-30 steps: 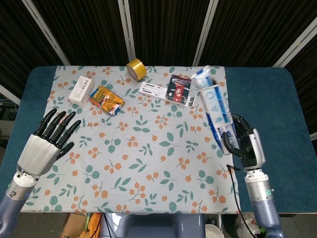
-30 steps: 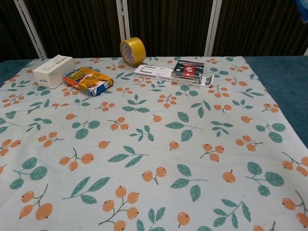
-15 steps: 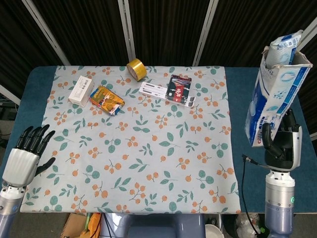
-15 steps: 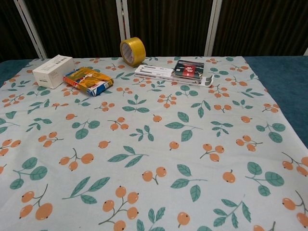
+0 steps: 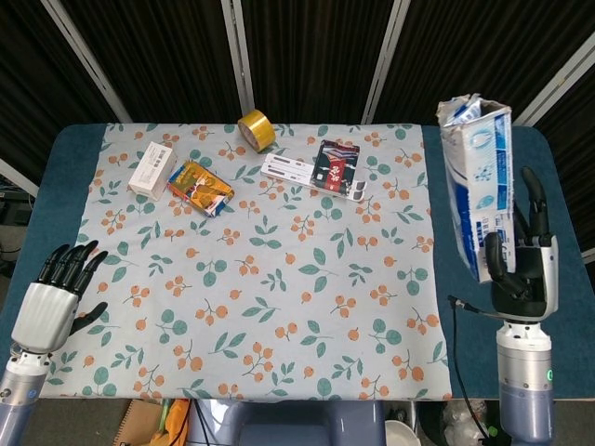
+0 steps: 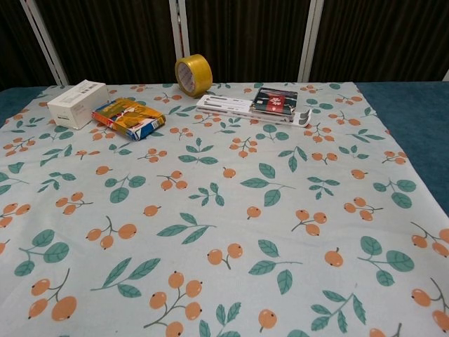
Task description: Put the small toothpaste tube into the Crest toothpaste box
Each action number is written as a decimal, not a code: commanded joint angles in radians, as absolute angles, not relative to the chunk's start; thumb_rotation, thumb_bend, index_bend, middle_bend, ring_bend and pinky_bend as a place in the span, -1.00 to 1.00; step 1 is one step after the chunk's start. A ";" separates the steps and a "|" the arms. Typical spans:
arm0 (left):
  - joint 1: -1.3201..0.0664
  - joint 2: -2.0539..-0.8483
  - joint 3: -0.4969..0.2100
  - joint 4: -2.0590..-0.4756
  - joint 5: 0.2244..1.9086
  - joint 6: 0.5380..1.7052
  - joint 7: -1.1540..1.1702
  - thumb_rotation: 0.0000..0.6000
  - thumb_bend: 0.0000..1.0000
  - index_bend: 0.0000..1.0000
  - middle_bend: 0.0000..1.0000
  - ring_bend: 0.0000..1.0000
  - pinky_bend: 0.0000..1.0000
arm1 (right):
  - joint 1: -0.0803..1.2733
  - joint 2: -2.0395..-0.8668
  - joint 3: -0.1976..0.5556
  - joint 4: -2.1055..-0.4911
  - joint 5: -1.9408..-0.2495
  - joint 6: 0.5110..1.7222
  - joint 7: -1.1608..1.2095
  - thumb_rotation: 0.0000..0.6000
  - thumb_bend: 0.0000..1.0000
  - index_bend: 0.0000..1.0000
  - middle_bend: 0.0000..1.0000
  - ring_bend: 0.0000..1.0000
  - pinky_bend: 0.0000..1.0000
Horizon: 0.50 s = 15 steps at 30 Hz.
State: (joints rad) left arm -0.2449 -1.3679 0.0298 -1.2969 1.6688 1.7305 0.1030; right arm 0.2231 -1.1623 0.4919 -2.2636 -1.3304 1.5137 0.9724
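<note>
The right hand (image 5: pixel 522 271) grips the lower end of the toothpaste box (image 5: pixel 480 186), thumb across the front face and the other fingers standing up behind it, so the box stands nearly upright off the right edge of the cloth (image 5: pixel 279 279), its torn open top uppermost. The small tube is not plainly visible now; something pale shows at the open mouth, but I cannot tell whether that is the tube or only the box flaps.

If the tube is already inside, the step in hand is likely seating it. That would go best with the box kept upright so the tube slides to the bottom. The grip should stay low and light enough not to crush the thin card. The flaps should be kept clear, then the box lowered flat onto the desk (image 5: pixel 548 177).

The left hand (image 5: pixel 54 299) hangs at the near left corner of the desk, fingers apart and slightly curled, holding nothing.

Further out, at the far side of the cloth, lie a roll of tape (image 5: pixel 255 129), a white box (image 5: pixel 152 168), an orange packet (image 5: pixel 199 187) and a flat pack (image 5: pixel 316 168), all well apart from both hands.
</note>
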 commanded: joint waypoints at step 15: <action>-0.233 -1.360 0.007 -1.308 1.680 1.701 0.091 1.00 -0.92 -0.73 -0.83 -0.70 -0.74 | 0.214 -1.157 0.500 -2.301 -1.247 1.494 0.992 1.00 -0.06 -0.56 -0.09 -0.03 0.10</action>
State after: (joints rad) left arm -0.2334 -1.3600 0.0077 -1.3083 1.6797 1.7018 0.0916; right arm 0.2180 -1.1544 0.4904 -2.2850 -1.2697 1.4899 0.9764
